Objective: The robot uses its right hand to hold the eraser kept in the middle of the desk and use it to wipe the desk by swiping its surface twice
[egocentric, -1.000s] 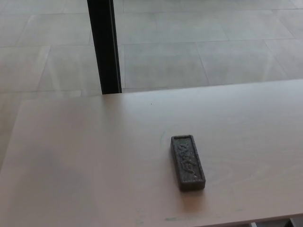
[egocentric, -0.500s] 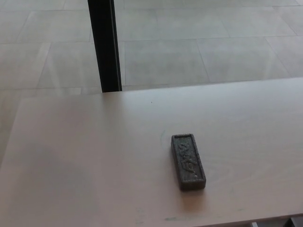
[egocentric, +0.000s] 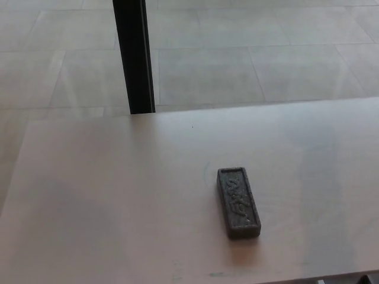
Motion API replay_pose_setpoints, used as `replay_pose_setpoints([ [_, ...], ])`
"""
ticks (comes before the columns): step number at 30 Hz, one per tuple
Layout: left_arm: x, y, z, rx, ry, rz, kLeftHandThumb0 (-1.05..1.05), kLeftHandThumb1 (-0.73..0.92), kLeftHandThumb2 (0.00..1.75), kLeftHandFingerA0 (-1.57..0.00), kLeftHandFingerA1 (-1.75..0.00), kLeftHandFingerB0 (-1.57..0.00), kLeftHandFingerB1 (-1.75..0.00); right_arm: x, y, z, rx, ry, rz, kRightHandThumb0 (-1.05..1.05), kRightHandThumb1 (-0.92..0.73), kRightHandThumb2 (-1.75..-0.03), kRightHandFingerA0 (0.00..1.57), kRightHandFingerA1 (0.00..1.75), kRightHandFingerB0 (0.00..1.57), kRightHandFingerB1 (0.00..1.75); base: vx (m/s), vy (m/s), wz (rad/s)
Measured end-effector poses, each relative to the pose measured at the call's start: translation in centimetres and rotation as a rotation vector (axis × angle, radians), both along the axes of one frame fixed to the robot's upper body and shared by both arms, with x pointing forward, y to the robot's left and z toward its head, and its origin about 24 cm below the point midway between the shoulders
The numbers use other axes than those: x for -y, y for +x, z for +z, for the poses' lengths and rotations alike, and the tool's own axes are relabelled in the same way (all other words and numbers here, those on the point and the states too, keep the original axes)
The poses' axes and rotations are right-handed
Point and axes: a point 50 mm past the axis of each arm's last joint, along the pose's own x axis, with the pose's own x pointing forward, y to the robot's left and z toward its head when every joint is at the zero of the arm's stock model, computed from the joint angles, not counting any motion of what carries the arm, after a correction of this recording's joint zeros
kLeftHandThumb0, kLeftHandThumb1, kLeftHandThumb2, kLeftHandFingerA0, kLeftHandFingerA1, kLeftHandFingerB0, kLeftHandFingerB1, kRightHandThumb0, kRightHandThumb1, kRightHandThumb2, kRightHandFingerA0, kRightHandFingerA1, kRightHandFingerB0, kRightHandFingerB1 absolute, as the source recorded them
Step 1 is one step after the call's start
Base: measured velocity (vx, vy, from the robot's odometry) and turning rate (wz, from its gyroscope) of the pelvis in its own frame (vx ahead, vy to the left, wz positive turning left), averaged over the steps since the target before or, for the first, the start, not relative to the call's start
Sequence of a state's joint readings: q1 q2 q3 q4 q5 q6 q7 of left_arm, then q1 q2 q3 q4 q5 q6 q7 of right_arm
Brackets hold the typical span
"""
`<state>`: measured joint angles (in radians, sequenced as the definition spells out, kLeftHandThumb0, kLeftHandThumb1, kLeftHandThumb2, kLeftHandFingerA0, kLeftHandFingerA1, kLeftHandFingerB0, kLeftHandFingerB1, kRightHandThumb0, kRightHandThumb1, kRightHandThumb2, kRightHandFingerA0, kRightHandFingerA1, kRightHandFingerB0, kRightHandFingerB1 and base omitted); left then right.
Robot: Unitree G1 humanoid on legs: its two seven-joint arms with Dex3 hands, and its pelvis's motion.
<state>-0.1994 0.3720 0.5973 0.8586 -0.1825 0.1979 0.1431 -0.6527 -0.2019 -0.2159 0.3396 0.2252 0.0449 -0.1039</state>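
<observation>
A dark grey rectangular eraser (egocentric: 238,202) lies flat on the pale wooden desk (egocentric: 118,195), a little right of the middle and near the front edge. Its long side runs away from me, slightly slanted. Its top has a raised rim and a rough pattern inside. Nothing touches it. Neither of my hands shows in the head view.
A black upright post (egocentric: 134,56) stands just behind the desk's far edge, left of centre. Beyond it is a light tiled floor (egocentric: 266,53). The desk's front edge runs along the bottom right of the picture.
The whole picture has shifted slightly, so the camera has moved. The eraser lies in the same place on the desk.
</observation>
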Motion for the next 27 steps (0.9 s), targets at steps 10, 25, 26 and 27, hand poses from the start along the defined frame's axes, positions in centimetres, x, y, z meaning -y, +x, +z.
replay_pose_setpoints([
  [10, 0.0, 0.1, 0.2, 0.004, -0.002, -0.001, -0.61, 0.74, 0.75, -0.42, -0.96, -0.32, -0.73, -9.6, -0.2, -4.7, -0.162, -0.166, 0.313, -0.17, -0.45, -1.36, 0.99, 1.75, 0.8, 1.65, 0.0, 0.0, 0.0],
  [25, 0.1, 0.3, 0.2, 0.002, 0.001, -0.01, -0.58, 0.59, 1.1, -0.53, -0.84, -0.3, -0.67, -14.4, -1.1, -10.7, -0.375, -0.255, 0.464, -0.2, -0.43, -1.37, 1.0, 1.75, 0.81, 1.7, 0.0, 0.0, 0.0],
  [26, 0.1, 0.3, 0.2, 0.002, 0.001, -0.011, -0.63, 0.61, 0.99, -0.49, -0.84, -0.35, -0.71, -14.4, -1.1, -10.9, -0.382, -0.259, 0.465, -0.2, -0.43, -1.36, 1.01, 1.75, 0.84, 1.66, 0.0, 0.0, 0.0],
  [27, 0.1, 0.3, 0.3, 0.003, 0.002, -0.011, -0.63, 0.61, 0.99, -0.49, -0.84, -0.35, -0.71, -14.3, -1.1, -11.2, -0.39, -0.264, 0.465, -0.2, -0.43, -1.36, 1.01, 1.75, 0.84, 1.66, 0.0, 0.0, 0.0],
])
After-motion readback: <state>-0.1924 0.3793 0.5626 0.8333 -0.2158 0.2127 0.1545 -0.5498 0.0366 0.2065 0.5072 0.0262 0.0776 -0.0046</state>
